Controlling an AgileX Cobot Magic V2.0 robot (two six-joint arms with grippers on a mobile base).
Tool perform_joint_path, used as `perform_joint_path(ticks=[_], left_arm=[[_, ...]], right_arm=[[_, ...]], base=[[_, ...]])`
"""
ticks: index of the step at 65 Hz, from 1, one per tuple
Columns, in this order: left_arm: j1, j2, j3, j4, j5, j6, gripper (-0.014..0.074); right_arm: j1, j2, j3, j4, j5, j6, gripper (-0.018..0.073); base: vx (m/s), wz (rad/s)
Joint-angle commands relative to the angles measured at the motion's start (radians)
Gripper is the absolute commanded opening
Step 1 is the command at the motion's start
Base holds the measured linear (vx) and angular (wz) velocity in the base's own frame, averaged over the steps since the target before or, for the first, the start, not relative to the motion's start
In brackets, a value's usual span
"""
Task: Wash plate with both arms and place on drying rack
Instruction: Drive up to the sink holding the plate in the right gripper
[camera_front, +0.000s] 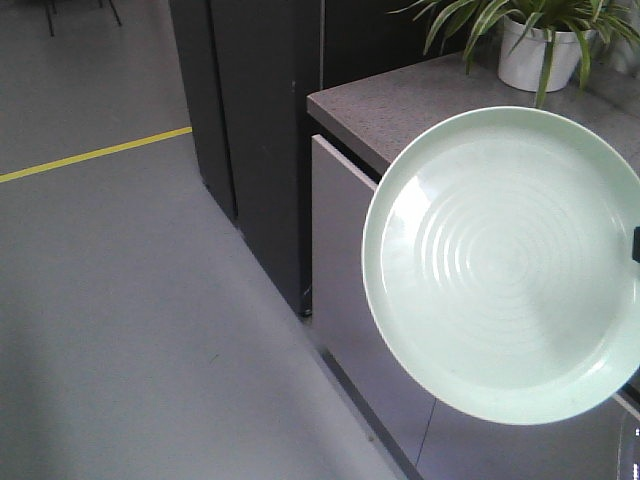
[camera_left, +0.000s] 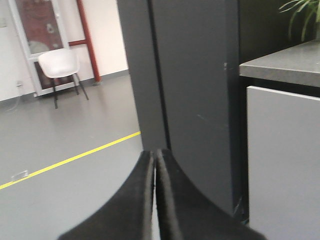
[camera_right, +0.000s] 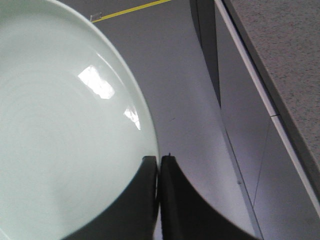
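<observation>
Grey floor (camera_front: 120, 300), dark counter (camera_front: 430, 100) behind; plate (camera_front: 505, 265) in air, rim clamped by right gripper (camera_right: 159, 159); left gripper (camera_left: 155, 152) pressed together, empty; drying rack not visible, placing seemingly not yet done.

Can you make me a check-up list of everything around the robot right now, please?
Surface: grey speckled counter, with a potted plant at its far end.
Job's things: pale green plate held up in the air, face toward the front camera; drying rack not in view.
Clutter: nothing seen.
Grippers: right gripper fingers pinch the plate's rim; left gripper fingers shut, empty.
Cables: nothing seen.
Surroundings: grey floor with a yellow line, dark cabinet, white chair.
</observation>
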Motion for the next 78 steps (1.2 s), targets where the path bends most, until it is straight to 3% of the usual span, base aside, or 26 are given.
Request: perform_joint_path(ticks=[1,78], left_arm=[[-0.005,-0.015,0.017,-0.008,-0.075,-0.001,-0.0006],[-0.005,-0.015,0.017,-0.008,-0.075,-0.001,-0.0006]], right_arm=[[-0.005,-0.004,-0.024,0.056,-0.041,-0.004,-0.0011],[-0.005,-0.004,-0.024,0.056,-0.041,-0.004,-0.0011]], base=[[0.09,-0.36],[0.09,-0.34]])
